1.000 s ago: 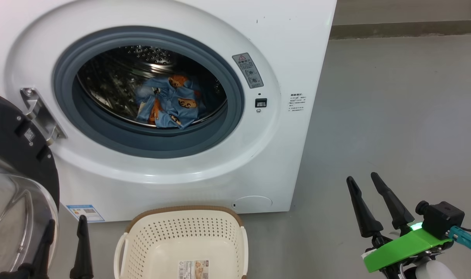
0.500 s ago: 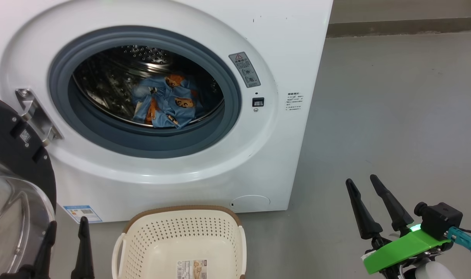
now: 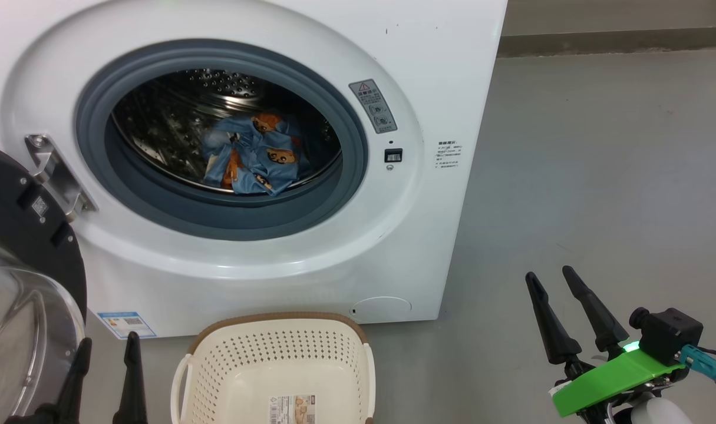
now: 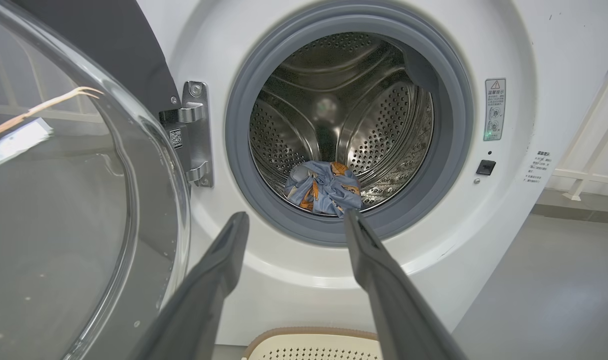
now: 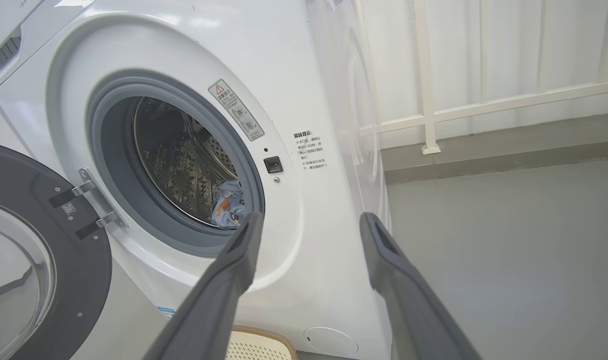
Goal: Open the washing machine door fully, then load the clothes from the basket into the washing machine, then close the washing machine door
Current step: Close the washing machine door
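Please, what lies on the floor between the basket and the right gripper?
In the head view, the stretch between the basket and the right gripper is bare grey floor; nothing lies there.

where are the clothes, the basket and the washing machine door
the clothes (image 3: 251, 154): head view, middle of the bundle
the basket (image 3: 278, 317): head view, brown back rim
the washing machine door (image 3: 10, 176): head view, black rim

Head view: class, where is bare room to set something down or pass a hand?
Free: floor between the washing machine and right claw; the basket's bottom around its label; the drum mouth above the clothes. Crowded: lower left, door beside left claw and basket.
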Motion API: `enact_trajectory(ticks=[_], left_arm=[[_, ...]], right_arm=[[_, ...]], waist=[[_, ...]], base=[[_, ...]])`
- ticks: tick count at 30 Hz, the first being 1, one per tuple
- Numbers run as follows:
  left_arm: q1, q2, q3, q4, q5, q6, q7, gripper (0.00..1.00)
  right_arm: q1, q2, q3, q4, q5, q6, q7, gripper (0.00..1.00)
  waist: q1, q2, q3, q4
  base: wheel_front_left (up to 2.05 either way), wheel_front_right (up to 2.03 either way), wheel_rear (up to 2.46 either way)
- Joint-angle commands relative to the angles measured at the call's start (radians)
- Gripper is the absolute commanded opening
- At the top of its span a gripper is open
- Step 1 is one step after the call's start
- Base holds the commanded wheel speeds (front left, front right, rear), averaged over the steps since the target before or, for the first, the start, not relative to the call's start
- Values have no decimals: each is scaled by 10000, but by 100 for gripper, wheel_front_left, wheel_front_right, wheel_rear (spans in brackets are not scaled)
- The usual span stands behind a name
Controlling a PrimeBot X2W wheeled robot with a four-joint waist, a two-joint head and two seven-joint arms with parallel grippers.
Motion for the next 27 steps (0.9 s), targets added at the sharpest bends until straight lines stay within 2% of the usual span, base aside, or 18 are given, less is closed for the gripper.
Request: enact_trajectory(ticks=[1, 19, 27], left_arm=[[-409, 125, 424, -177, 69, -104, -51, 100], [-432, -54, 612, -184, 62, -234, -51, 100], [-411, -130, 642, -223, 87, -309, -51, 100]], right_arm=[[-139, -105, 211, -242, 7, 16, -48, 100], [-149, -83, 205, -212, 6, 16, -48, 100], [-146, -113, 230, -201, 21, 16, -48, 100]], waist=[[0, 0, -4, 4], [0, 0, -26, 31], [0, 0, -62, 77]], base=[[0, 0, 0], [-2, 2, 0], [-93, 87, 6]])
